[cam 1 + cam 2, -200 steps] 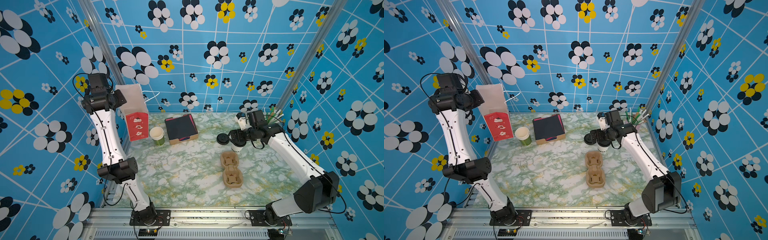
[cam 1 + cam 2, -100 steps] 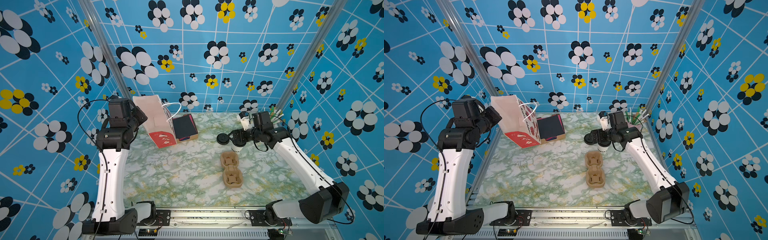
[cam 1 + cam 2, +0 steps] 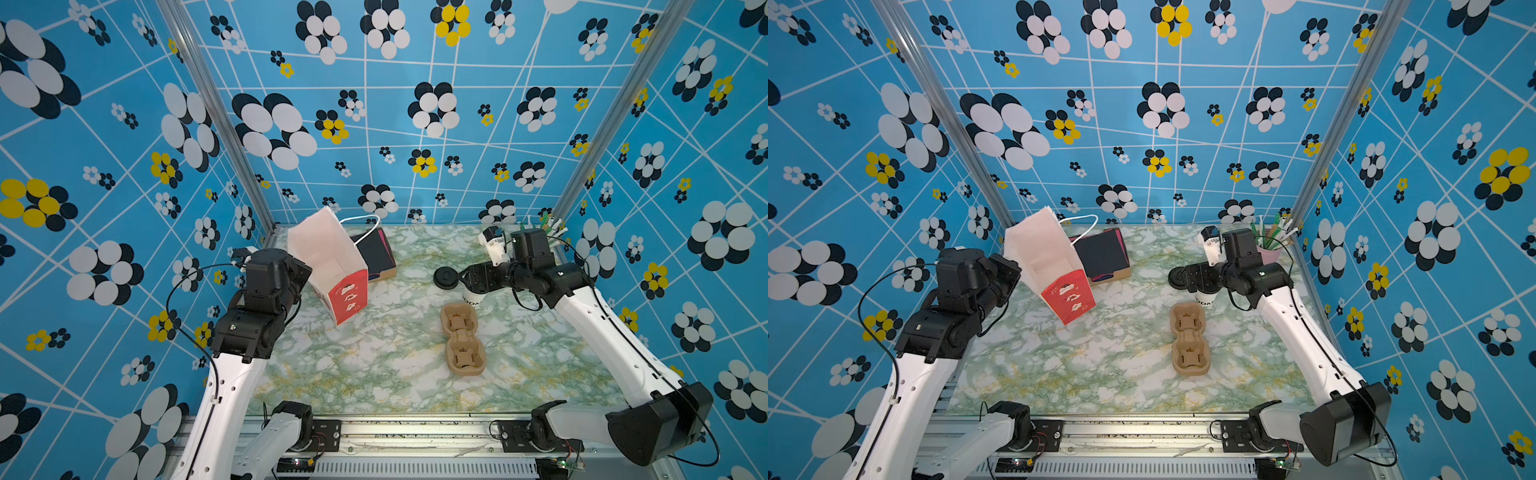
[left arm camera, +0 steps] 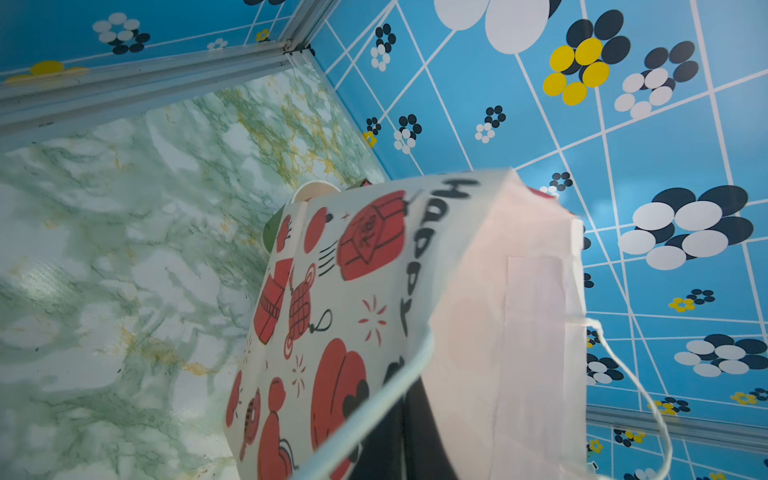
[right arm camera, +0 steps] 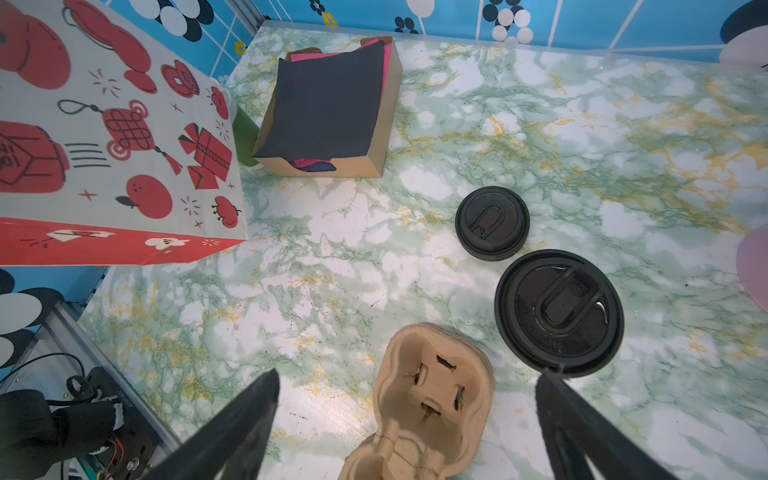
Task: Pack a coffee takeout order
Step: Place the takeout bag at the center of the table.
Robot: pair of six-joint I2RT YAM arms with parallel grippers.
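Top views show the marble table (image 3: 374, 374) and, above its left rear part, the paper bag (image 3: 328, 266), tilted and hanging from my left gripper (image 3: 302, 272), which is closed on it. Just beside it the napkin box (image 5: 374, 162) holds the black napkin (image 5: 328, 104) on top. My right gripper (image 5: 407, 376) stands wide open and empty over the white cup (image 3: 473, 298), just behind the cup carrier (image 3: 462, 336); the black lid (image 5: 559, 311) seems to sit on this cup, a second lid (image 5: 492, 223) lies beside. I fear two things: the tilted bag may strike the box or the half-hidden green cup (image 5: 245, 133), and one finger, close to the lid's rim, may tip the cup if I descend off-centre.
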